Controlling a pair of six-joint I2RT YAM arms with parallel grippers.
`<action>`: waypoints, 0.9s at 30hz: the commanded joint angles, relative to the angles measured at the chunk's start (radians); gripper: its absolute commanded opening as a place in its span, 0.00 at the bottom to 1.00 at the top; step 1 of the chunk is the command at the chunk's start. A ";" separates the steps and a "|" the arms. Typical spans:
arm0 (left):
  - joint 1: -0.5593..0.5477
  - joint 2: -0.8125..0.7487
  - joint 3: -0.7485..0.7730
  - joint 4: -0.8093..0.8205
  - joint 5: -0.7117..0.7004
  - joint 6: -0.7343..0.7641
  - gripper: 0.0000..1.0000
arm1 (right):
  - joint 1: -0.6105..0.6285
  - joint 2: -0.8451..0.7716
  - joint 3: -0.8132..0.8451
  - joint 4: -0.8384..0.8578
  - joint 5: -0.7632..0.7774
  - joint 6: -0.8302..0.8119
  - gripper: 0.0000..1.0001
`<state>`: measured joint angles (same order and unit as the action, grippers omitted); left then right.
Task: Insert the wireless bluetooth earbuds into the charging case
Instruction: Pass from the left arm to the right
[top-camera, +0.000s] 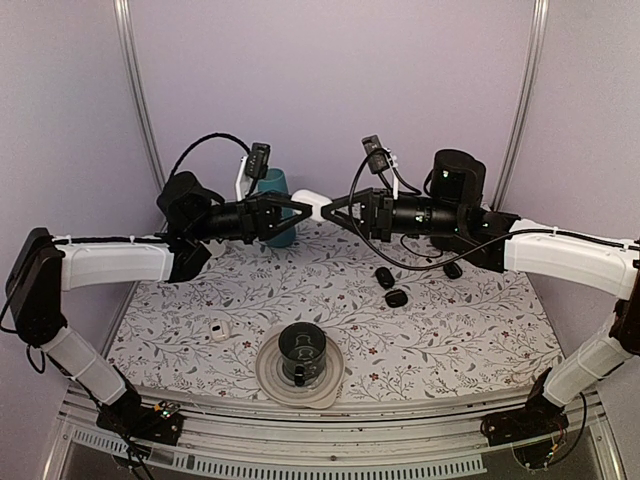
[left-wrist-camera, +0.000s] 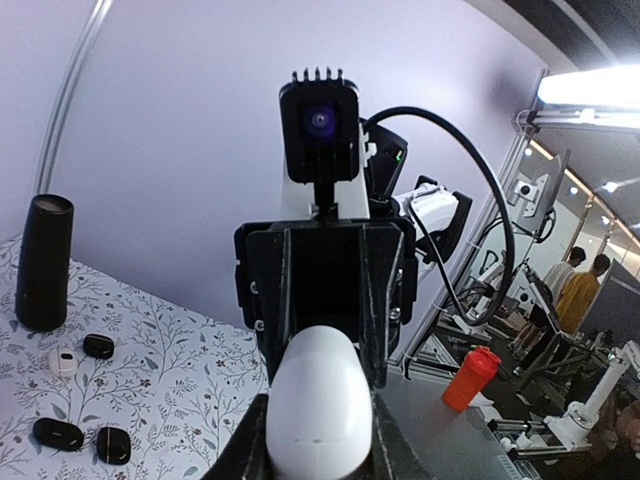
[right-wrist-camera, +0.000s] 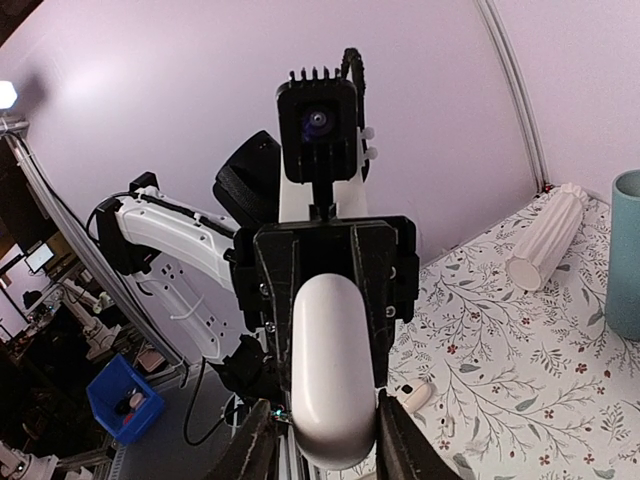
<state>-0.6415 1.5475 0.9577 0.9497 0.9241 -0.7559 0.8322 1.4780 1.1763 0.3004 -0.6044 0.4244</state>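
Charging case (top-camera: 312, 205) hangs in mid-air above the floral table (top-camera: 470, 330), gripped from both sides. The left gripper (top-camera: 303, 209) has its jaws clamped on one end, and the right gripper (top-camera: 327, 210) on the other. A teal cup (top-camera: 275, 186) stands just behind; black oval pieces (top-camera: 396, 297) lie to the right.

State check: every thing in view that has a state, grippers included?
charging case: off the table, gripped from both sides, lid looks closed
left gripper: shut on charging case
right gripper: shut on charging case
black oval objects: lying on table, untouched
teal cup: upright
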 joint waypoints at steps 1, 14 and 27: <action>-0.005 0.014 -0.011 0.064 -0.018 -0.034 0.00 | 0.010 0.006 -0.010 0.032 -0.015 0.004 0.32; -0.007 0.015 -0.019 0.061 -0.013 -0.036 0.00 | 0.009 0.047 0.006 0.074 -0.047 0.050 0.16; 0.009 -0.065 -0.064 -0.080 -0.083 0.086 0.59 | 0.000 0.073 0.010 0.086 -0.009 0.104 0.03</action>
<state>-0.6369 1.5349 0.9272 0.9360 0.8917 -0.7341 0.8276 1.5352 1.1767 0.3626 -0.6258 0.5003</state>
